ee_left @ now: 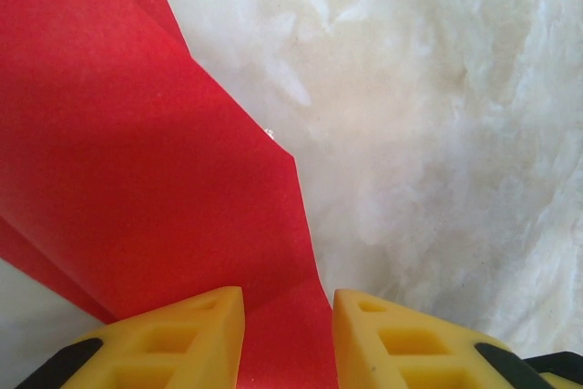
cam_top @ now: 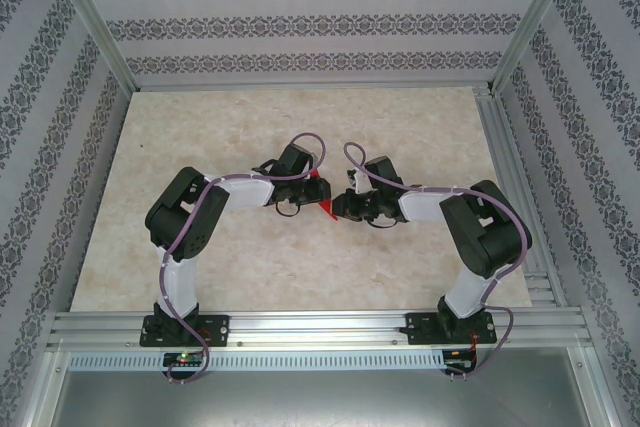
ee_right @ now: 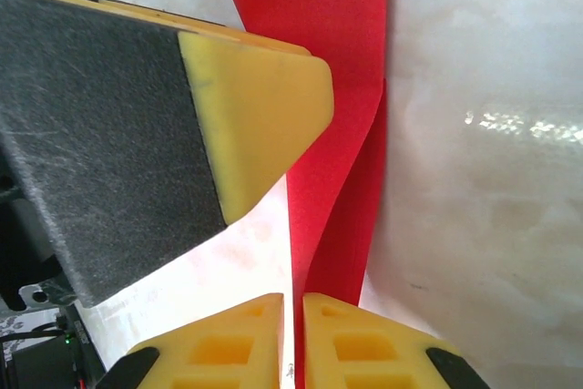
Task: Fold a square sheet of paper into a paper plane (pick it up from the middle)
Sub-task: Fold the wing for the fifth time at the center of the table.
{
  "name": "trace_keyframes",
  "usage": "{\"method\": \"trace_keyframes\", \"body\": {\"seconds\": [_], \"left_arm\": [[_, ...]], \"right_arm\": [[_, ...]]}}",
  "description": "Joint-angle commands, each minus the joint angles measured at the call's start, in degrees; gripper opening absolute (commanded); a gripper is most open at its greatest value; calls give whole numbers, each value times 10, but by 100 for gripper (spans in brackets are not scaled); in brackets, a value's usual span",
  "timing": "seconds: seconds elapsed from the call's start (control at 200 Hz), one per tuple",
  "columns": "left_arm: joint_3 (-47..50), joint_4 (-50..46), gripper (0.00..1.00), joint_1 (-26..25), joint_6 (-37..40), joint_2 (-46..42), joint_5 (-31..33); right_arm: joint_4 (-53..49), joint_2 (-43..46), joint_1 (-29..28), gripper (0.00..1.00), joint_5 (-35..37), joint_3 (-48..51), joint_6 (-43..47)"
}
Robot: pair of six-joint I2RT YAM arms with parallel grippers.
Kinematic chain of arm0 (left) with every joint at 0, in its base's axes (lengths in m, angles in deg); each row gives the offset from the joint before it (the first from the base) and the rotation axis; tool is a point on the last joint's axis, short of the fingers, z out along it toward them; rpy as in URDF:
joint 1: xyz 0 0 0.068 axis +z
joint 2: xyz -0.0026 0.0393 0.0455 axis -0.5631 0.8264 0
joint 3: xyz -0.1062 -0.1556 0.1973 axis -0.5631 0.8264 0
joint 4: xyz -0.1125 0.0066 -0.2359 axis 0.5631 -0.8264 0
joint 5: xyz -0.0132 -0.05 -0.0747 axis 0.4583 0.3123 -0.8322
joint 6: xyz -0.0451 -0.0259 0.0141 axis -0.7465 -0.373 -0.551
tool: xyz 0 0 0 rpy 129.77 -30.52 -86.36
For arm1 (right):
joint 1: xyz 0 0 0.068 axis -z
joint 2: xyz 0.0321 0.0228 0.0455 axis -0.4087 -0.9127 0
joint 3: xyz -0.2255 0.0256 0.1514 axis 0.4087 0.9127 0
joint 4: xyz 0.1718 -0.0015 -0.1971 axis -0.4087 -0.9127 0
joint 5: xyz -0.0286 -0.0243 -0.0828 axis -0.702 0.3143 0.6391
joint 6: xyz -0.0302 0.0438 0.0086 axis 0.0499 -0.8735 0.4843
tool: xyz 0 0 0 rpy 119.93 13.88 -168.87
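One square sheet of paper [cam_top: 322, 197], red and creased, just between the gripper tips. Two arms: left arm [cam_top: 185, 217], right arm [cam_top: 485, 232]. Two grippers: left gripper [ee_left: 288, 307], right gripper [ee_right: 293, 307]. Two yellow fingers [ee_left: 191, 339] on each, four in all. Two purple cables [cam_top: 347, 157], one along each arm behind its gripper. One table [cam_top: 300, 117] beneath both grippers.

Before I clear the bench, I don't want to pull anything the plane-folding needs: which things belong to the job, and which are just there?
In the job:
red paper sheet, partly folded
left tool
right tool

Just there:
marble-patterned tabletop
aluminium frame rail
patterned wall
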Motion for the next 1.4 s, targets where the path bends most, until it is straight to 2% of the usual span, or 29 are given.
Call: {"method": "trace_keyframes", "body": {"seconds": [0.0, 0.34, 0.47, 0.565, 0.874, 1.214, 1.394], "left_arm": [[0, -27, 33, -2, 9, 14, 14], [7, -27, 33, -2, -1, 11, 18], [9, -26, 33, -2, -4, 10, 20], [10, -27, 33, -2, -5, 9, 20], [12, -26, 33, -2, -6, 9, 22], [12, -29, 33, -2, -7, 8, 25], [11, -30, 33, -2, -8, 8, 25]], "right_arm": [[0, -14, -8, 12, -8, 8, 3], [-6, -32, -9, 7, -13, 17, 5], [-14, -10, -11, 14, -21, 23, 5], [-24, -2, -11, 15, -18, 29, 7], [-34, -21, -13, 7, 3, 42, 9], [-74, 5, -16, 10, 12, 49, 29], [-82, -10, -19, 7, 24, 48, 35]]}}
